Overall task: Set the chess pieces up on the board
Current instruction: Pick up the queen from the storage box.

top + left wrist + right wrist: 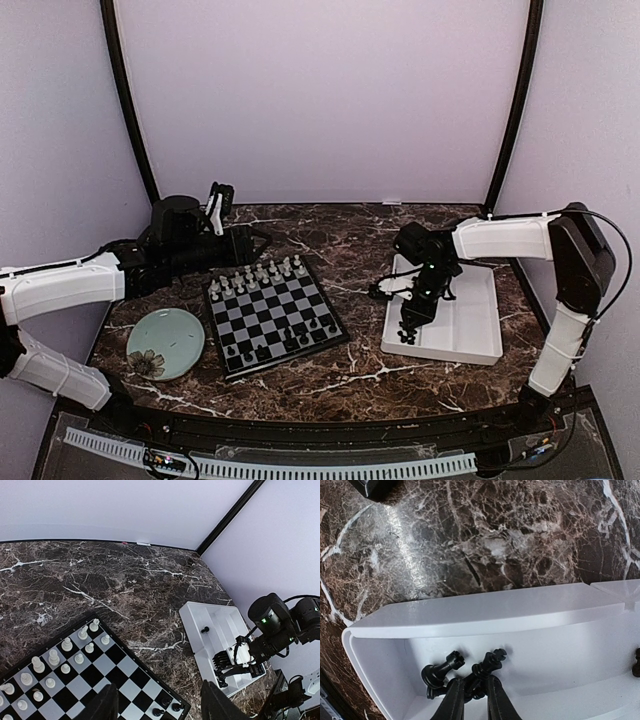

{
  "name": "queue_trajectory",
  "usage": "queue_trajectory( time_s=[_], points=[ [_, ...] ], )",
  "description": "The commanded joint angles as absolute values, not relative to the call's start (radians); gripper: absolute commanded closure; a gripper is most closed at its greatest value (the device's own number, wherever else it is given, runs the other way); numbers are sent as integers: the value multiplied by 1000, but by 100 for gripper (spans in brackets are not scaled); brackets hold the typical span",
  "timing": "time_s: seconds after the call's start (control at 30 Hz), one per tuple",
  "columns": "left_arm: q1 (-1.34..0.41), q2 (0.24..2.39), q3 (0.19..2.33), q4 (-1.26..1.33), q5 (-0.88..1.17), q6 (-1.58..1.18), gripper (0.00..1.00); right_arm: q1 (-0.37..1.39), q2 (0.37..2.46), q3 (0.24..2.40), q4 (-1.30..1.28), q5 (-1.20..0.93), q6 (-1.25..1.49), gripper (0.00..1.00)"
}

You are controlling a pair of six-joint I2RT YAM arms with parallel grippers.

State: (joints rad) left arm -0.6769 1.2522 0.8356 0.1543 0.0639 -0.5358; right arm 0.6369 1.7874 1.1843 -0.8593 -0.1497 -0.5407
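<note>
Bench (350, 240) in view. The board (275, 315) sits tilted left of centre, the tray (470, 330) toward the right edge, and the plate (166, 343) by the near-left corner. White pieces (255, 277) fill the board's far rows. Black pieces (300, 335) stand along its near side, and more lie in the tray's near-left corner. My right fingers (457, 700) are slightly open over the black pieces (470, 682) there. My left fingers (107, 705) are spread wide and empty behind the board.
</note>
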Motion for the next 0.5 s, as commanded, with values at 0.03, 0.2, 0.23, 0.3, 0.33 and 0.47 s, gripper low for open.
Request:
queue_trajectory(
  time_s=[0.03,0.2,0.23,0.3,0.33,0.47],
  points=[
    [-672,1246,864,155,69,-536,42,646,1772,1167,-851,-160,-508,79],
    [-673,1250,858,161,75,-547,42,653,1788,1143,-852,-161,-498,75],
    [-672,1249,857,161,75,-548,42,656,1791,1140,-857,-161,-497,74],
    [-672,1247,853,161,73,-550,42,658,1787,1139,-865,-166,-493,73],
    [-672,1246,853,160,73,-549,42,658,1784,1142,-871,-171,-490,73],
    [-673,1249,851,161,71,-551,42,659,1769,1153,-890,-185,-484,72]
  ],
)
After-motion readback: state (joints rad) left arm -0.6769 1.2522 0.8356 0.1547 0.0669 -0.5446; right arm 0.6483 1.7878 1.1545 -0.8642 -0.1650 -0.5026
